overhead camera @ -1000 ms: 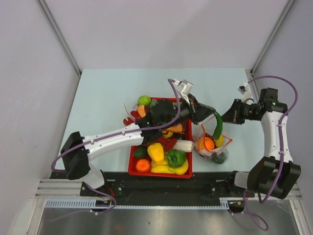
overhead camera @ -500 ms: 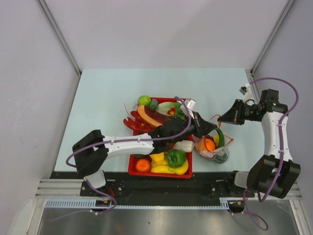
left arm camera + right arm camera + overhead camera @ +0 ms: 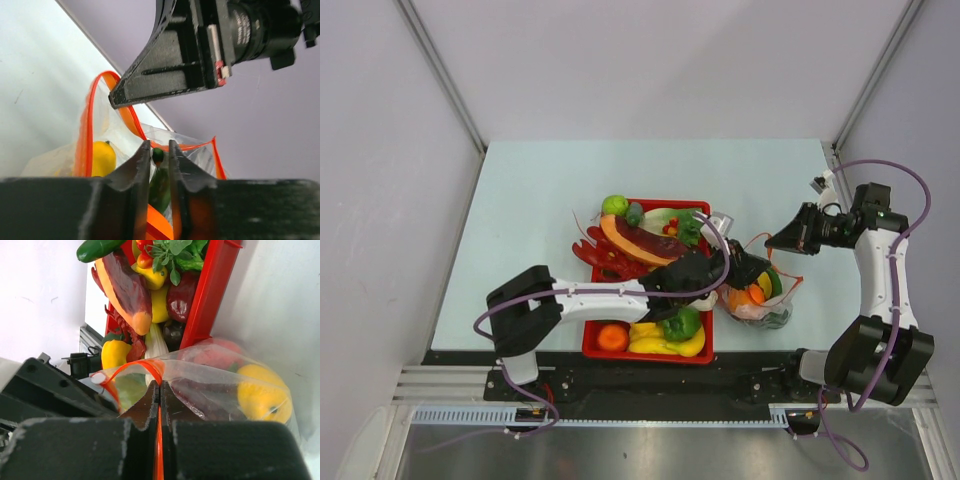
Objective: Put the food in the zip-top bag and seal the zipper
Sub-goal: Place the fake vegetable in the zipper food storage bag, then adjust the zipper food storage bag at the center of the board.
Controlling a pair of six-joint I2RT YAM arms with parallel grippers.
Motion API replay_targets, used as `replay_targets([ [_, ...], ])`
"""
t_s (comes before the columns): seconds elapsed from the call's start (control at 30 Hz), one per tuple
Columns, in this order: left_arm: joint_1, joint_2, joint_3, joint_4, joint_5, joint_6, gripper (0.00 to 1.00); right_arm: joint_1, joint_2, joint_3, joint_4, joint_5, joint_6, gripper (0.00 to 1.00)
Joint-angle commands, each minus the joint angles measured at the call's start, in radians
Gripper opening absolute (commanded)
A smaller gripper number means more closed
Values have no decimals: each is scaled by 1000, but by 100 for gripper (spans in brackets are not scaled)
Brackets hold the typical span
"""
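The zip-top bag (image 3: 767,312) stands mouth-up on the desk (image 3: 530,200), just right of the red tray (image 3: 670,202). Its film is thin, crinkly and slippery and probably light and floppy, so the stiffer zipper (image 3: 83,132) is the place to take hold. The right claw (image 3: 159,386) is pressed together on that strip at the far side, while the left claw (image 3: 159,147) — pinching a dark green piece (image 3: 159,181) — hangs inside the mouth, above the lemon (image 3: 102,157).

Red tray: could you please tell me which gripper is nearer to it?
Left. The left gripper holds a green piece in the zip-top bag beside the red tray; the right gripper pinches the zipper farther right.
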Motion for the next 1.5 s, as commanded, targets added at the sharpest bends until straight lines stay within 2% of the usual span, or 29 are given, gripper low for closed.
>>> replay_targets([
  [0.0, -6, 19, 49, 26, 23, 141, 28, -7, -22, 2, 17, -34, 10, 0],
  [0.1, 6, -57, 9, 19, 114, 191, 52, -8, -21, 8, 11, -39, 4, 0],
  [0.13, 12, -84, 10, 10, 163, 214, 65, -10, -19, 9, 8, -39, 2, 0],
  [0.27, 63, -214, 67, -131, 386, 423, 87, -11, -19, 17, -9, -39, -22, 0],
  [0.33, 92, -265, 133, -273, 477, 514, 90, -11, -15, 25, -18, -34, -42, 0],
  [0.37, 129, -273, 164, -340, 535, 612, 89, -11, -14, 31, -26, -34, -54, 0],
  [0.43, 175, -277, 253, -566, 718, 716, 88, -11, -14, 45, -44, -27, -85, 0],
  [0.47, 234, -273, 277, -639, 799, 835, 88, -11, -16, 49, -56, -25, -97, 0],
  [0.5, 264, -267, 323, -797, 971, 906, 87, -11, -19, 54, -61, -22, -108, 0],
  [0.6, 324, -234, 381, -1047, 1007, 1173, 85, -10, -24, 66, -69, -8, -147, 0],
  [0.8, 356, -185, 321, -1143, 1051, 1467, 78, 11, 7, 106, -84, 9, -190, 0],
  [0.83, 356, -185, 301, -1119, 1062, 1469, 78, 18, 19, 112, -89, 10, -196, 0],
  [0.87, 356, -185, 278, -1029, 1065, 1450, 78, 22, 22, 118, -90, 15, -197, 0],
  [1.0, 356, -135, 247, -920, 1104, 1378, 77, 56, 38, 147, -93, 28, -213, 0],
  [1.13, 356, -78, 259, -826, 1122, 1239, 73, 73, 51, 157, -89, 44, -216, 0],
  [1.27, 355, -41, 231, -658, 1151, 1095, 71, 81, 58, 163, -95, 45, -222, 0],
  [1.37, 353, 8, 257, -584, 1168, 981, 60, 85, 68, 169, -109, 45, -236, 0],
  [1.47, 353, 36, 274, -574, 1177, 927, 41, 85, 73, 178, -139, 45, -263, 0],
])
